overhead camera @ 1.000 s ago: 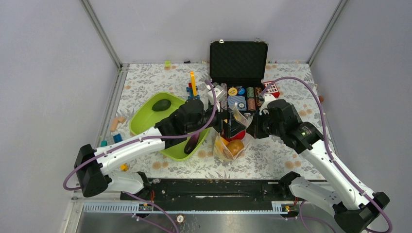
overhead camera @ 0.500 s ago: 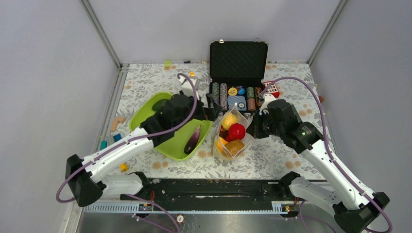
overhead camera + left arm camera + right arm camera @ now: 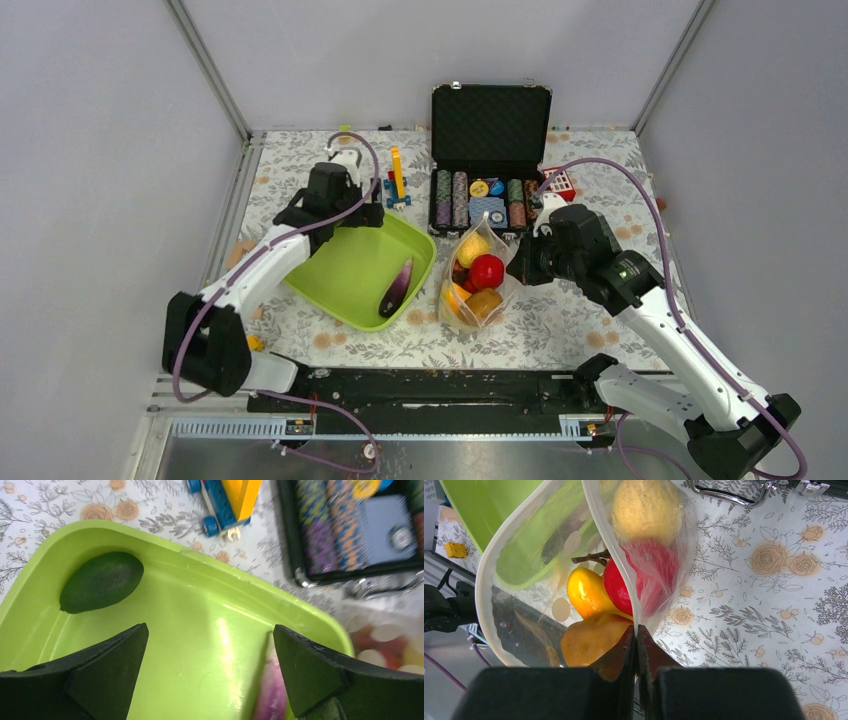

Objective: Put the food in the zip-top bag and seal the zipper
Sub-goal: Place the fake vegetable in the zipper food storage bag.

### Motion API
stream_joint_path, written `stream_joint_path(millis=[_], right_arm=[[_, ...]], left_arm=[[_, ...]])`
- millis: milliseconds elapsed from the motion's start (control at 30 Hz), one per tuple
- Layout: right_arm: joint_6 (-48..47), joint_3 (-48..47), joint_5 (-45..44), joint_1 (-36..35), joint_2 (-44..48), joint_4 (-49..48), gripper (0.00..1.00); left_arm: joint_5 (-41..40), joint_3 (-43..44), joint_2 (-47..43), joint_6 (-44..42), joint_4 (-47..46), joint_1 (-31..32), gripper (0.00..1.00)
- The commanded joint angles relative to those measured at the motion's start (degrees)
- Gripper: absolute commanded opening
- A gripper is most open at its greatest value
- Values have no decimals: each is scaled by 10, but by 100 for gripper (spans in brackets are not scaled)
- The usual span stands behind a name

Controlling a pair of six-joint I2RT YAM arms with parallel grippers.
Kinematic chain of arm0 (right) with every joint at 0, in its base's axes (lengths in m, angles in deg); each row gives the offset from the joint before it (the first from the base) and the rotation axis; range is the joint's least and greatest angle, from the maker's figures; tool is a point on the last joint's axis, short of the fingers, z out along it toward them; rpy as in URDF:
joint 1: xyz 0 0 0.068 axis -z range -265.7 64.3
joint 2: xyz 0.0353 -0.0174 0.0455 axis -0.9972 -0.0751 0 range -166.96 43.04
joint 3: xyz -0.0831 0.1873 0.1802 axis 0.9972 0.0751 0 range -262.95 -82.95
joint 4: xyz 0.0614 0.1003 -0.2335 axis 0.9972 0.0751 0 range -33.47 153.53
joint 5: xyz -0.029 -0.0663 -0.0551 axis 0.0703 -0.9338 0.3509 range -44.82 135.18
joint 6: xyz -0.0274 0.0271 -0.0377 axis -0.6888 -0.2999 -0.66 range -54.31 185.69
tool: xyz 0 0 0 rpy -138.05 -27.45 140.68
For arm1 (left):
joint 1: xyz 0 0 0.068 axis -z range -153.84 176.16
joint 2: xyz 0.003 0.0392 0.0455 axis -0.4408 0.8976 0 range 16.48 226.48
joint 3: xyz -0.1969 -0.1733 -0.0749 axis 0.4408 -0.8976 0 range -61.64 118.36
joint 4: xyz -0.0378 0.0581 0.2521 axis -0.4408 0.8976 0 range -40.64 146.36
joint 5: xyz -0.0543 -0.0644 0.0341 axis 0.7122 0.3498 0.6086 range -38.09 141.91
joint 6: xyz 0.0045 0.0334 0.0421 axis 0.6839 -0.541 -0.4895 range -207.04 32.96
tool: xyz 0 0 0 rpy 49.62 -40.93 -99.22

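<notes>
The zip-top bag (image 3: pixel 470 290) lies right of the lime-green tray (image 3: pixel 340 280), its mouth held wide. Inside it are a yellow fruit (image 3: pixel 472 248), a red one (image 3: pixel 487 270) and an orange one (image 3: pixel 485 303). My right gripper (image 3: pixel 636 630) is shut on the bag's rim (image 3: pixel 596 520), at the bag's right side (image 3: pixel 515 268). My left gripper (image 3: pixel 210 630) hangs open and empty over the tray's far part (image 3: pixel 362 215). A dark green fruit (image 3: pixel 101 581) lies in the tray's corner. A purple vegetable (image 3: pixel 396 288) rests by the tray's near right wall.
An open black case (image 3: pixel 490 120) with striped poker chips (image 3: pixel 480 200) stands behind the bag. A blue and yellow toy (image 3: pixel 397 180) sits behind the tray. Small blocks (image 3: pixel 240 250) lie near the left edge, and a yellow one (image 3: pixel 256 344) near the front.
My left arm has pulled away from the bag and swung back left over the tray's far corner, staying open. The right gripper has kept its hold on the bag.
</notes>
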Motion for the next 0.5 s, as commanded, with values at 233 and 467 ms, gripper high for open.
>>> stream_joint_path(millis=[233,467], right_arm=[[-12,-6,-22,-3,-2,-6,7],[-15,-10,-30,-3,-15,-6,7]], left_arm=[[-172,81,144,-204,66,-3,99],[-291,58,181,-245,-22,-6,99]])
